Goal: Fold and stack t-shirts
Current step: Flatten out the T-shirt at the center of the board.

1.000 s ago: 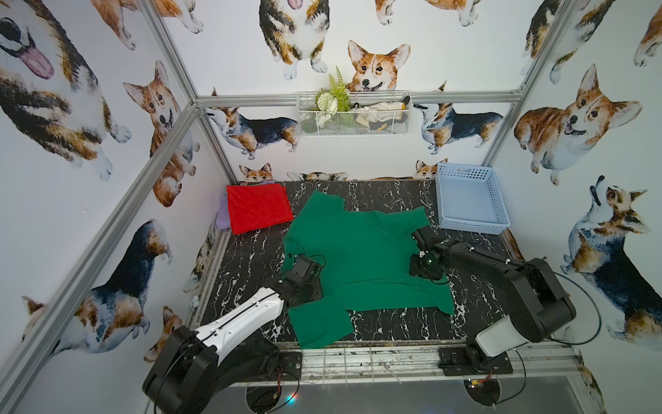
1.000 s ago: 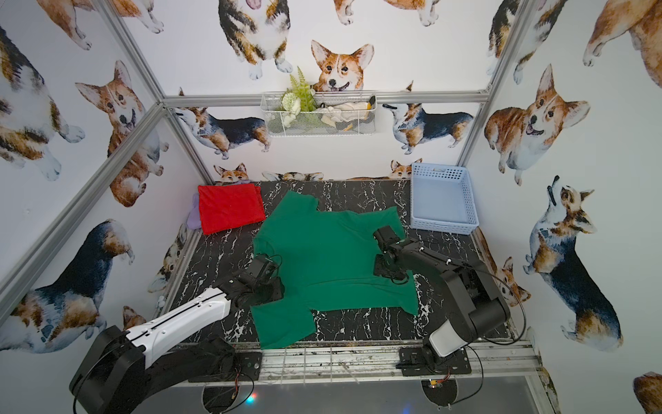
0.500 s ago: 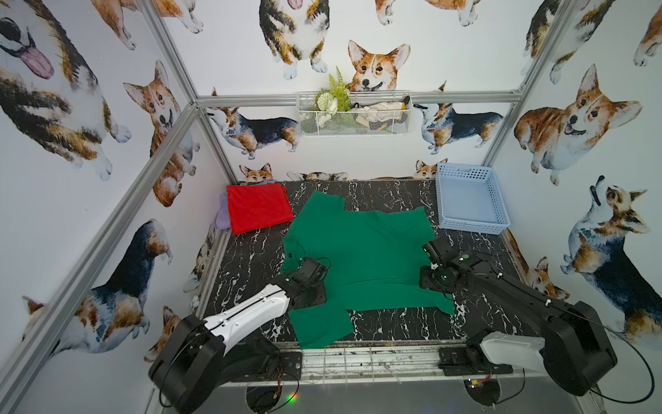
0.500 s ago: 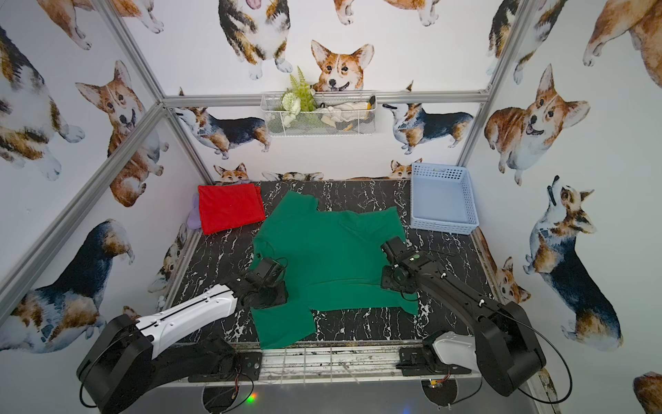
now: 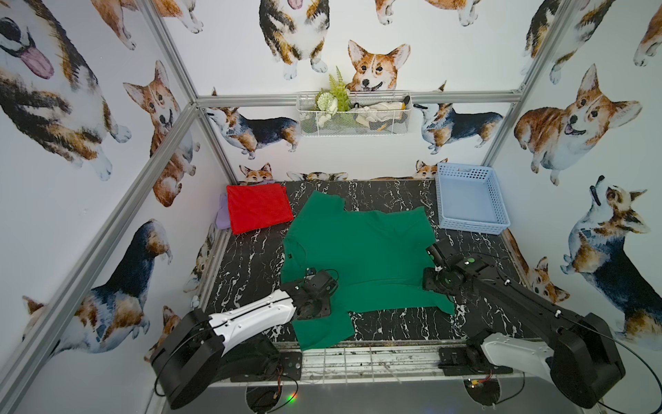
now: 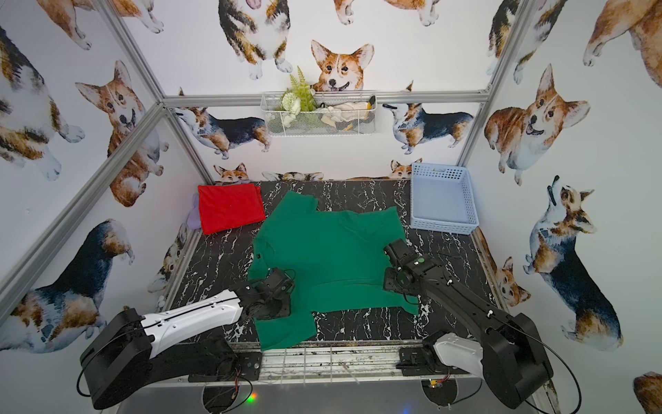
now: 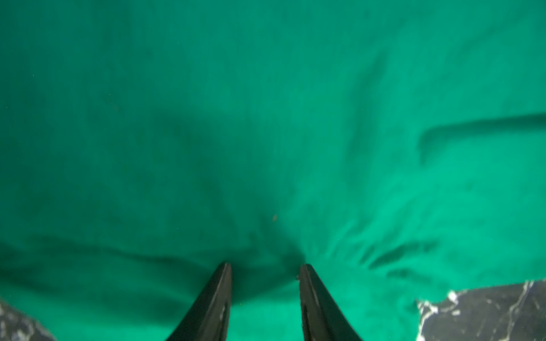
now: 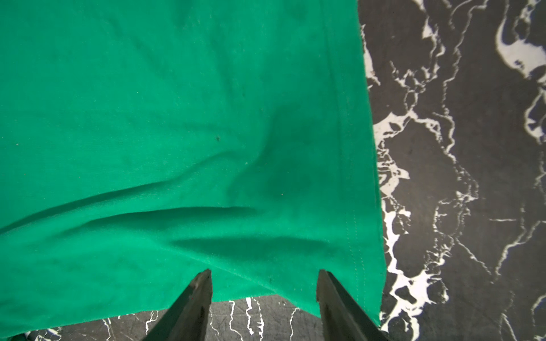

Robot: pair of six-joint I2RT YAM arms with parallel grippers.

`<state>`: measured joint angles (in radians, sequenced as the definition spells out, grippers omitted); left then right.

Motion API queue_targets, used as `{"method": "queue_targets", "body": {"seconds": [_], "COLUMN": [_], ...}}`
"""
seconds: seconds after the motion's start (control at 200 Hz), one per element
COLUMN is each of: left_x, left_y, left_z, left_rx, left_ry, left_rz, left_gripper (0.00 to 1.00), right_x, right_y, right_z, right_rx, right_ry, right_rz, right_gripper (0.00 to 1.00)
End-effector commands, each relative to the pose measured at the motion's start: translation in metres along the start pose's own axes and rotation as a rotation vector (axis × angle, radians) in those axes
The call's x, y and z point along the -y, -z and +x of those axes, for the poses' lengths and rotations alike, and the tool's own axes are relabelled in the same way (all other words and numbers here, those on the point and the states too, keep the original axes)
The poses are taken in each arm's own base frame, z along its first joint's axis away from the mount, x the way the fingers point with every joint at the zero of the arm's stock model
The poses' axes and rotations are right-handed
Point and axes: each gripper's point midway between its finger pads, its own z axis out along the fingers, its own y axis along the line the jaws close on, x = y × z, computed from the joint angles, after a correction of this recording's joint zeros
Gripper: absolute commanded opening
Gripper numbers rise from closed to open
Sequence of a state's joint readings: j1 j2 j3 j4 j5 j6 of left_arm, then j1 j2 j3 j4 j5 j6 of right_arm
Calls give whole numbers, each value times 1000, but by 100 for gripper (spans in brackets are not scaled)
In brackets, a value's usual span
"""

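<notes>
The green t-shirt [image 5: 358, 251] lies spread across the middle of the counter [image 5: 250, 265], the red t-shirt [image 5: 258, 208] folded at its far left corner; I have the left gripper [image 7: 266, 271] and right gripper [image 8: 264, 276] both spread over green cloth, where a shallow pinch risks catching one layer and skewing the fold.

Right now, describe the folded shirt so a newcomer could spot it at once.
Start at the black marbled table; go to its far corner on the robot's left, opposite the pale blue basket. The red t-shirt lies there, folded into a rectangle. Unlike the green t-shirt spread open beside it, it is compact and bright red.
</notes>
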<state>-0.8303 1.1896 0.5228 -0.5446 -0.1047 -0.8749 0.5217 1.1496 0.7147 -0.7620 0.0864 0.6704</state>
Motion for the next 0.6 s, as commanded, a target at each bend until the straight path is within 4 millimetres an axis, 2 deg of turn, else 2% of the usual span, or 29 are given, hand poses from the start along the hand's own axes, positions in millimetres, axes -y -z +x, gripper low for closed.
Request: {"method": "queue_targets", "body": {"seconds": [0.0, 0.445, 0.576, 0.596], "left_x": [-22, -62, -59, -57], "left_y": [7, 20, 29, 31], "left_z": [14, 33, 30, 28], "left_rx": [-5, 30, 57, 68], "left_ry": [25, 79, 95, 98], "left_rz": [-94, -138, -91, -77], "left_gripper": [43, 43, 43, 43], "right_x": [7, 10, 8, 5], "right_y": [5, 4, 3, 9], "right_z": [0, 5, 4, 0], "right_rx": [9, -4, 1, 28], "right_ry": [6, 3, -5, -9], "right_rz": [32, 37, 28, 1], "right_gripper": [62, 62, 62, 66]}}
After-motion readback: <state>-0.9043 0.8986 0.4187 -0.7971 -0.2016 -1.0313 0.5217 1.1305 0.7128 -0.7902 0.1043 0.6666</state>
